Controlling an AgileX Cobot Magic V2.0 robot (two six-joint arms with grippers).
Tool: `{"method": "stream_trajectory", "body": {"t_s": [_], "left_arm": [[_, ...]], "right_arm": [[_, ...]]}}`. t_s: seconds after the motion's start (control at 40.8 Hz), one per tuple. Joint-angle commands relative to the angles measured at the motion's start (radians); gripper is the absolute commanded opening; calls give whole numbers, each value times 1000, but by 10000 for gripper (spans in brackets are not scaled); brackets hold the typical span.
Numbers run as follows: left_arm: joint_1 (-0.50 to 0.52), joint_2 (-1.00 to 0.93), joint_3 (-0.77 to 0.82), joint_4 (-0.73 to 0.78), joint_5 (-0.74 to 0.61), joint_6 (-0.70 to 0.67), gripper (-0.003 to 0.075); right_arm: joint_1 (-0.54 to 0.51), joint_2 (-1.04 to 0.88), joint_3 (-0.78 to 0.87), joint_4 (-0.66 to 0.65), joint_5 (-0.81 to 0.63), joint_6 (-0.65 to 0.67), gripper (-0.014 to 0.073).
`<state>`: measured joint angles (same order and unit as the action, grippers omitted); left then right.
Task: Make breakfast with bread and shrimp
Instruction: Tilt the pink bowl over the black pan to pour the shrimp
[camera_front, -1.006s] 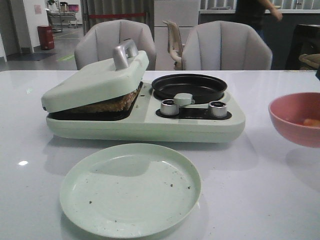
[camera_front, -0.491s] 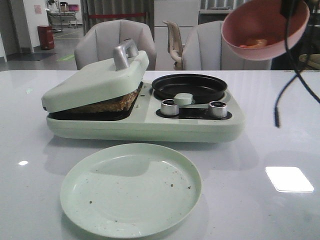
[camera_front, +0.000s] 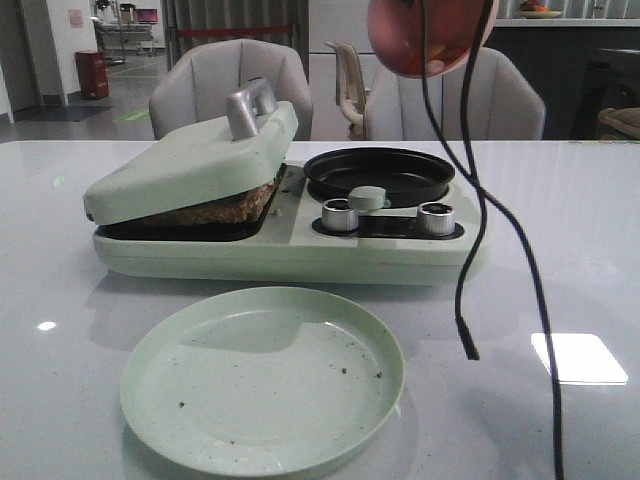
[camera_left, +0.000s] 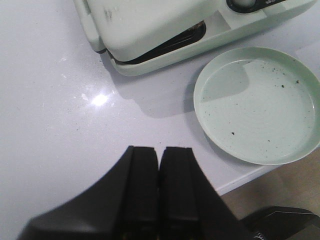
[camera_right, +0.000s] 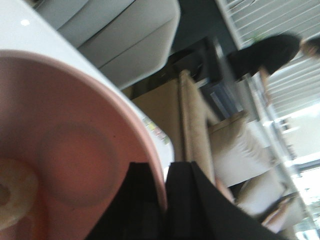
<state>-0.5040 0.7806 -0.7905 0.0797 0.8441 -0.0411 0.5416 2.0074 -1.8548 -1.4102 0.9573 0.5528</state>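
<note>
My right gripper (camera_right: 166, 170) is shut on the rim of a pink bowl (camera_right: 75, 165), one finger inside and one outside. The front view shows the bowl (camera_front: 430, 35) held high and tilted above the black round pan (camera_front: 378, 172). A pale curled shrimp (camera_right: 12, 192) lies inside the bowl. Browned bread (camera_front: 215, 208) shows under the half-lowered lid (camera_front: 190, 160) of the pale green breakfast maker (camera_front: 290, 250). My left gripper (camera_left: 160, 150) is shut and empty above bare table, near the green plate (camera_left: 257, 105).
The empty green plate (camera_front: 262, 380) sits in front of the breakfast maker. A black cable (camera_front: 470, 250) hangs from my right arm in front of the knobs (camera_front: 437, 217). Two grey chairs (camera_front: 230, 85) stand behind the table. The table's edge (camera_left: 260, 172) is close to my left gripper.
The pink bowl left the table at the right, rose, and moved left to above the black pan, tilting more. The hanging cable swung in with it.
</note>
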Motion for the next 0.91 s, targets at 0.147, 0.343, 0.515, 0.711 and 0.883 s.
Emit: {"method": "stream_trajectory", "body": {"t_s": [0.147,0.343,0.515,0.711,0.883], "left_arm": [[-4,-2,-29,5,-71,-10,110],[-4,-2,-29,5,-71,-10,110],[-4,-2,-29,5,-71,-10,110],[-4,-2,-29,5,-71,-10,110],[-4,-2,-29,5,-73,-10,110]], "right_arm": [[38,-12,-38,-358,22,84,45],[42,-7,-39,-388,78,84,45],[42,-8,-40,-388,103,84,45],[43,-9,-96,-388,103,83,45],[44,-9,-139,-388,101,75,45]]}}
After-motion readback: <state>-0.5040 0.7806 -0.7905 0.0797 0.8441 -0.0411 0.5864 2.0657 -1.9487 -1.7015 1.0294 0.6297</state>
